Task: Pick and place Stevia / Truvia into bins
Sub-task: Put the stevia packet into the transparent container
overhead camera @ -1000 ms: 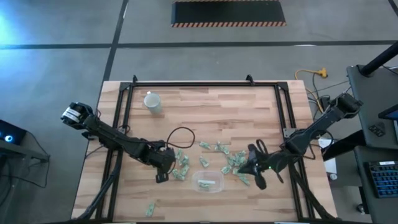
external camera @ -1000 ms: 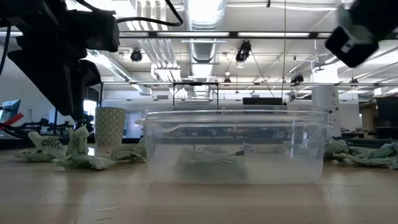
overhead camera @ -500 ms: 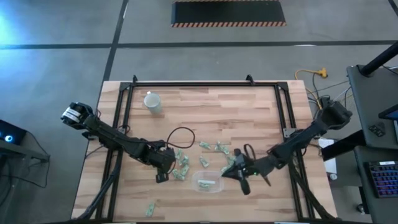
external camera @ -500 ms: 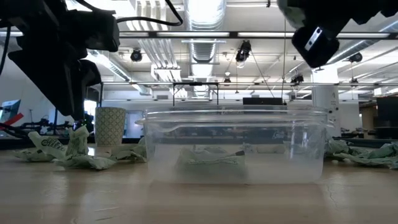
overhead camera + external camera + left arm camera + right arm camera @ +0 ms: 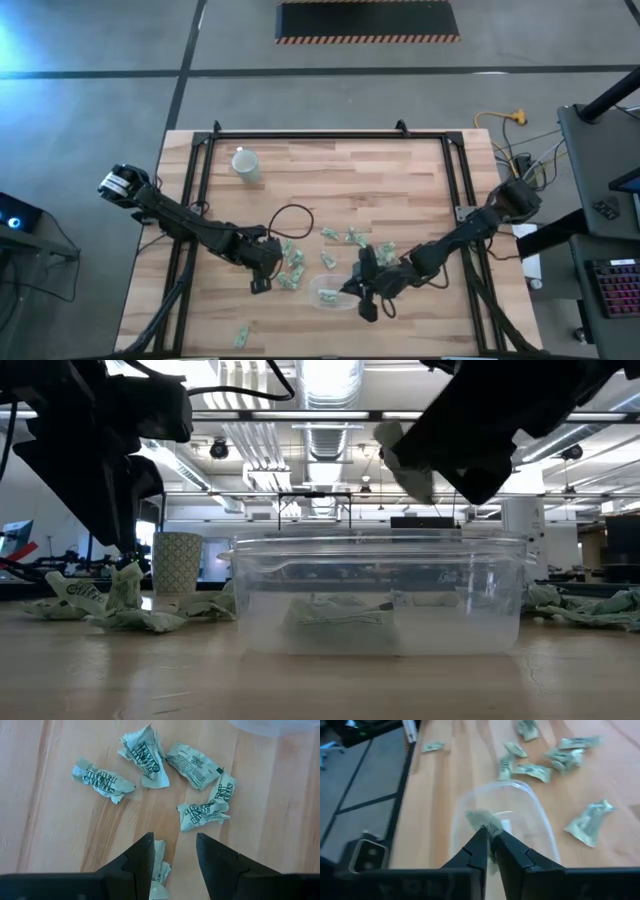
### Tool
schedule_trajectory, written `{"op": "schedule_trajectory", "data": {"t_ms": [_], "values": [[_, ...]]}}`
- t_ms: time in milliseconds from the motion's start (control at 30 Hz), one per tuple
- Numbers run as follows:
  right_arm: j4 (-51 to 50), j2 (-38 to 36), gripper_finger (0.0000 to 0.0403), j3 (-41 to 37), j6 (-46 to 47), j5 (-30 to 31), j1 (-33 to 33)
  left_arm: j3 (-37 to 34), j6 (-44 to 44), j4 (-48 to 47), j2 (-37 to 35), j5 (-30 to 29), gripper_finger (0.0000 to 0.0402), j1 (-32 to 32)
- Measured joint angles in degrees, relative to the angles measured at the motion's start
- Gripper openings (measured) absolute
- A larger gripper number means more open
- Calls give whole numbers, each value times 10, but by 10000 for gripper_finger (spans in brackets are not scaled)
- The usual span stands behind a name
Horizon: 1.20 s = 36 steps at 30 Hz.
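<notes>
Pale planks of a wooden table (image 5: 400, 180) fill a black frame, with grey floor around it and ceiling lights and ducts showing beyond in the low view. Near the table's front edge sits a small shallow clear plastic bin with rounded corners (image 5: 333, 292), and one pale green and white paper sachet (image 5: 345, 617) already lies flat inside it. The right gripper (image 5: 358, 288) hangs just above the bin's right end, its fingers clenched on a crumpled green-and-white sachet (image 5: 484, 821), which the right wrist view shows directly over the bin's open mouth. The left gripper (image 5: 268, 268) hovers above the table beside a cluster of loose crumpled sachets (image 5: 145, 757) just left of the bin; its fingers (image 5: 137, 860) stand apart, holding nothing. More loose sachets (image 5: 352, 238) lie scattered behind and to the right of the bin, and a single one (image 5: 241, 336) rests alone near the front left corner. A white cylindrical paper cup (image 5: 245, 164) stands upright toward the back left, well apart from everything else.
</notes>
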Motion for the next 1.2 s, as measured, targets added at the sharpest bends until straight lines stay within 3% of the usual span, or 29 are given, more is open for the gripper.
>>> {"op": "schedule_trajectory", "data": {"t_ms": [200,367,600,867,1067,1200], "values": [[-53,-17,94,18,0,-18,-8,-1,0,-11,0,3,130,0],[-85,-35,115,32,-2,-28,-6,-1,-2,-81,0,21,130,-2],[-84,-44,105,47,-17,-29,-6,-14,15,-96,0,16,130,-4],[-85,-45,83,47,-17,-30,-6,-83,9,31,0,17,130,-4],[-85,-45,70,47,-18,-30,-6,-88,13,45,0,17,129,-4],[-85,-45,64,47,-19,-30,-6,-88,25,45,0,17,102,-4]]}}
